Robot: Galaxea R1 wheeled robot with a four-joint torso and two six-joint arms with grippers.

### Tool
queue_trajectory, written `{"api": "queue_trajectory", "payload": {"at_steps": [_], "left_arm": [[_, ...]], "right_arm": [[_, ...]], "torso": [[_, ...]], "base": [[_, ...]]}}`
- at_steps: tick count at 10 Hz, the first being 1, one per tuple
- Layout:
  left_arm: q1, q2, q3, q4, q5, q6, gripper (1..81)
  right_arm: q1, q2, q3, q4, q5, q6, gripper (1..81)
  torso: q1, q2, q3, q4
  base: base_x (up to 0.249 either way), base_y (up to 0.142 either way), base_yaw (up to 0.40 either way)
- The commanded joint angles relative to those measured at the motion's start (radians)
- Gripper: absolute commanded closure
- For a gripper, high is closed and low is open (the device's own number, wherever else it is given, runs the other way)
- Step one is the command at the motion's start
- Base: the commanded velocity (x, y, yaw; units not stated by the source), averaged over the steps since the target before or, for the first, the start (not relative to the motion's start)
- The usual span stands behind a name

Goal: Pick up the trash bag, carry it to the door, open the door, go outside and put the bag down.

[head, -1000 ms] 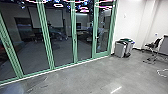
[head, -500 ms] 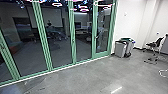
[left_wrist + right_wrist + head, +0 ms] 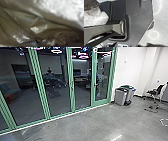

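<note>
The head view is showing the glass wall (image 3: 57, 89) and its green-framed door (image 3: 101, 79) standing shut, so opening, exiting and bag-lowering are remaining. The trash bag (image 3: 37, 22) is showing close at the left wrist, likely being carried, though I cannot tell either claw's state. At the floor's (image 3: 87, 124) far edge, bins (image 3: 120, 97) are flanking the doorway without blocking it, a chair (image 3: 159, 89) standing beyond.
</note>
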Motion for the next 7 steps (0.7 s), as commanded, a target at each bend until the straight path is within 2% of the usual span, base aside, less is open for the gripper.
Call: {"api": "queue_trajectory", "payload": {"at_steps": [1,7], "left_arm": [[-0.054,0.0,0.001,0.005,0.071,0.003,81.1],[-0.054,0.0,0.001,0.005,0.072,0.004,81.1]], "right_arm": [[0.047,0.002,0.002,-0.002,-0.063,-0.003,1.0],[0.048,0.003,0.002,-0.002,-0.063,-0.003,1.0]], "torso": [[0.0,0.0,0.0,0.0],[0.0,0.0,0.0,0.0]], "base": [[0.154,-0.082,0.0],[0.154,-0.082,0.0]]}}
